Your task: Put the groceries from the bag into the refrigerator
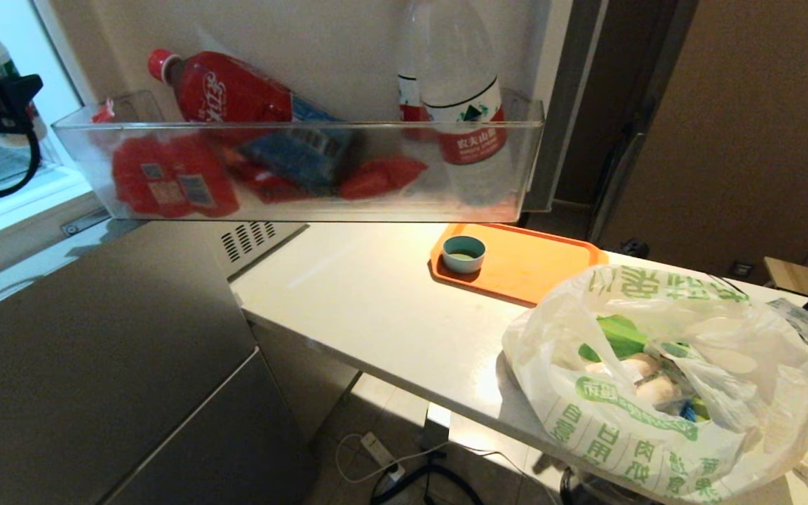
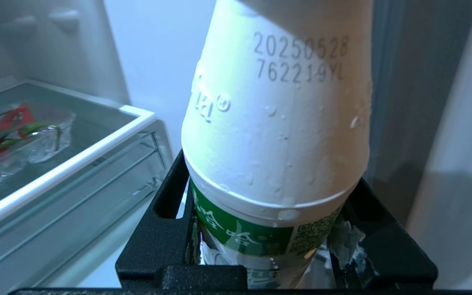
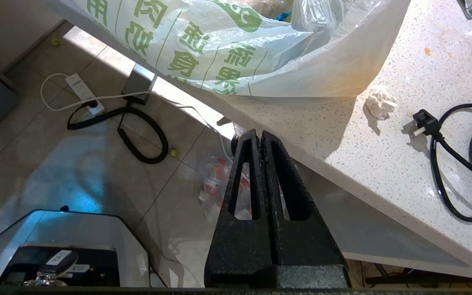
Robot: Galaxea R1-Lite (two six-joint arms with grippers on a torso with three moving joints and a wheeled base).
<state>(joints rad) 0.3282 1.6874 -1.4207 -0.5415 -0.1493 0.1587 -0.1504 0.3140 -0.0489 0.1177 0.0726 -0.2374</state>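
White bottle point(image 2: 277, 135) in left gripper point(image 2: 275, 246), tilted, seemingly inside refrigerator point(image 2: 158, 53).

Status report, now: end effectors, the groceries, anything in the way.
Left end effector shut on white bottle, inside refrigerator beside glass shelf. Right end effector shut, empty, below counter edge. Bag on counter, food inside. Nothing blocking.

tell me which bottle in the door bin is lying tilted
The red bottle with the red cap leans sideways; the clear water bottle stands upright.
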